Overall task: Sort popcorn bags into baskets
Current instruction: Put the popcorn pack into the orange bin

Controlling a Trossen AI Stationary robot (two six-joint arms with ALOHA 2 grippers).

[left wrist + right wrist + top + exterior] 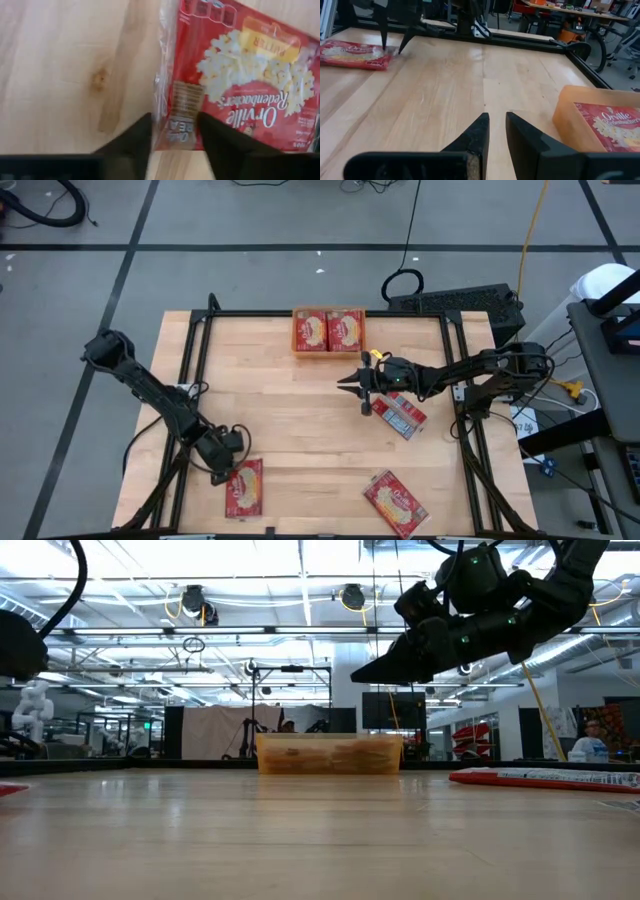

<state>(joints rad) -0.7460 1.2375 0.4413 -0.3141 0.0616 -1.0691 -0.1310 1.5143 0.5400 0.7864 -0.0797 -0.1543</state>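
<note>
The left gripper [222, 473] sits low at the near left of the worktop [300, 410], at the edge of a popcorn bag [244, 488] lying flat there. In the left wrist view the fingers [132, 142] stand apart on either side of that bag's clear sealed edge [170, 127], the packet end lying between the jaws; whether they pinch it cannot be told.

The right gripper [345, 381] hangs above the middle of the worktop, its jaws nearly together with a narrow gap and nothing between them, as the right wrist view [496, 131] shows. Just beside its arm, toward the right, lies a second bag [400, 416]. A third bag [395, 502] lies at the near right.

The orange basket [328, 348] stands at the far edge, with two bags [328, 331] side by side in it.
</note>
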